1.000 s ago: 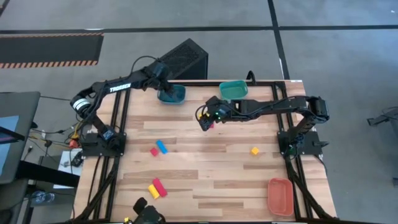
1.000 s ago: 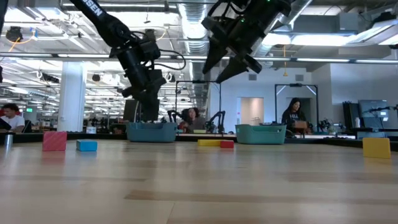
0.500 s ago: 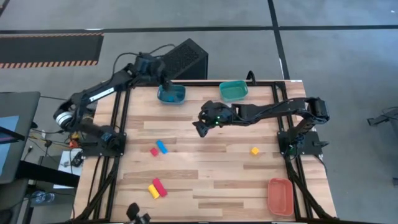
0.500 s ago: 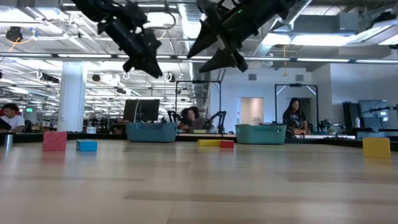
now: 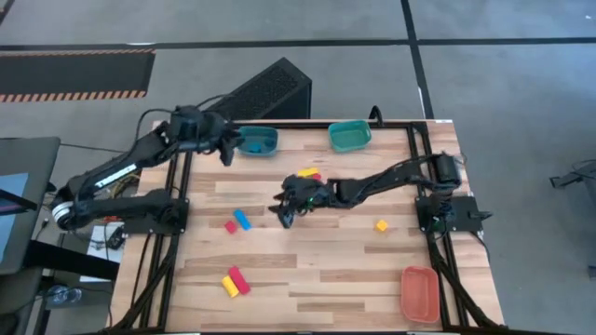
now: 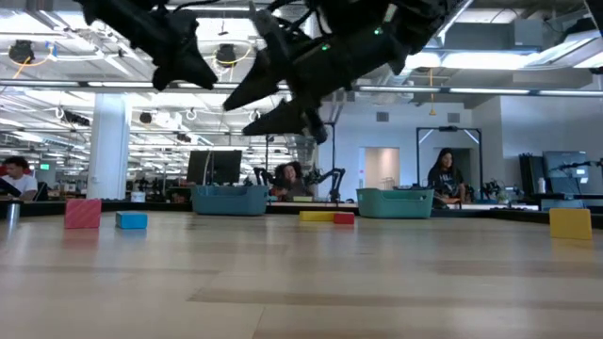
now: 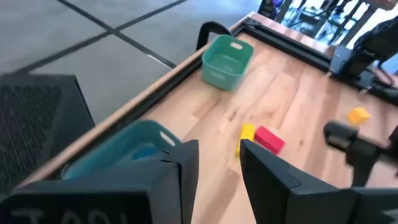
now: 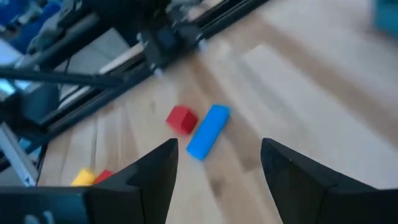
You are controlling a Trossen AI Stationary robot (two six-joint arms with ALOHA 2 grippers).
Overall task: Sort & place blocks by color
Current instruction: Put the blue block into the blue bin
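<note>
My right gripper (image 5: 283, 215) hangs open above the table's middle; its wrist view (image 8: 217, 167) looks down on a red cube (image 8: 181, 119) and a blue bar (image 8: 208, 130) lying side by side (image 5: 237, 222). My left gripper (image 5: 226, 152) is open and empty in the air, just left of the blue bin (image 5: 258, 140). A yellow bar (image 7: 246, 134) and a red block (image 7: 268, 139) lie together right of the blue bin. One yellow cube (image 5: 381, 224) sits toward the right. A yellow and a red bar (image 5: 234, 281) lie near the front edge.
A teal bin (image 5: 349, 136) stands at the far edge and an orange bin (image 5: 419, 293) at the near right corner. A black box (image 5: 270, 88) stands behind the far left corner. People show in the room beyond the table (image 6: 443, 174). Bare wood lies between the block groups.
My left gripper has risen out of the blue bin and drawn back toward the table's left edge. My right gripper has swung from over the yellow and red pair toward the near left, closer to the red cube and blue bar. No block has moved.
</note>
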